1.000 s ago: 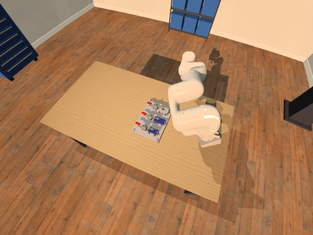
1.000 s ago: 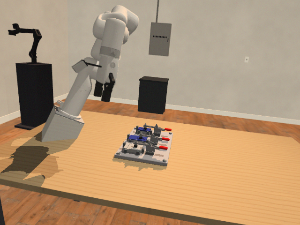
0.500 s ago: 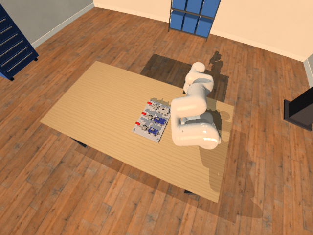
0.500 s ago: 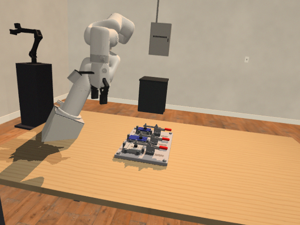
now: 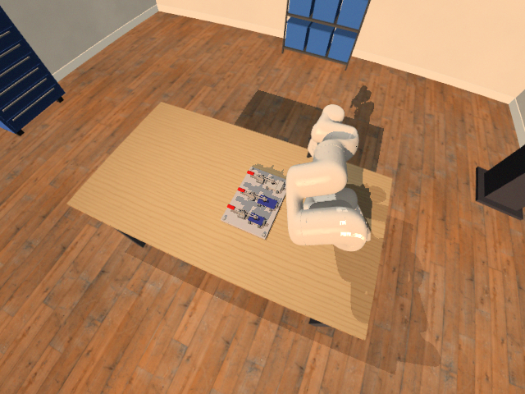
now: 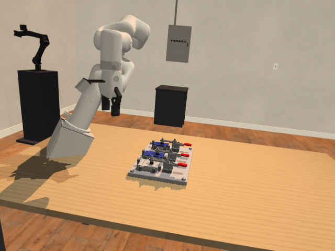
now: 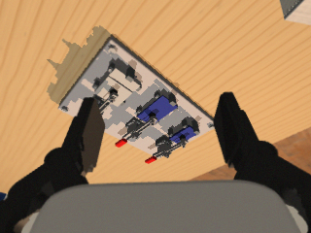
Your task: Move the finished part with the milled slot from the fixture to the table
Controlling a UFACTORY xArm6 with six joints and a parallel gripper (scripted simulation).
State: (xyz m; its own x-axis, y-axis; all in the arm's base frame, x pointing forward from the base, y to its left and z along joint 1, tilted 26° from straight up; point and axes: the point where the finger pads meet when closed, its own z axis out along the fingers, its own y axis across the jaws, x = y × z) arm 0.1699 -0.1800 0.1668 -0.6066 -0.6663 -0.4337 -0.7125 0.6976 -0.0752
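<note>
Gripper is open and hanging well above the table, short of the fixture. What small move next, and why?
Probably bring the gripper across and down over the grey finished part, in the end nest of the fixture plate. Its jaws stand wide with nothing between them, high above the table. All three clamps look closed, so that part's red-handled clamp likely needs opening first.

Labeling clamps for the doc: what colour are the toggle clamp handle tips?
Red, all three clamp handle tips. Clearest in the exterior view.
</note>
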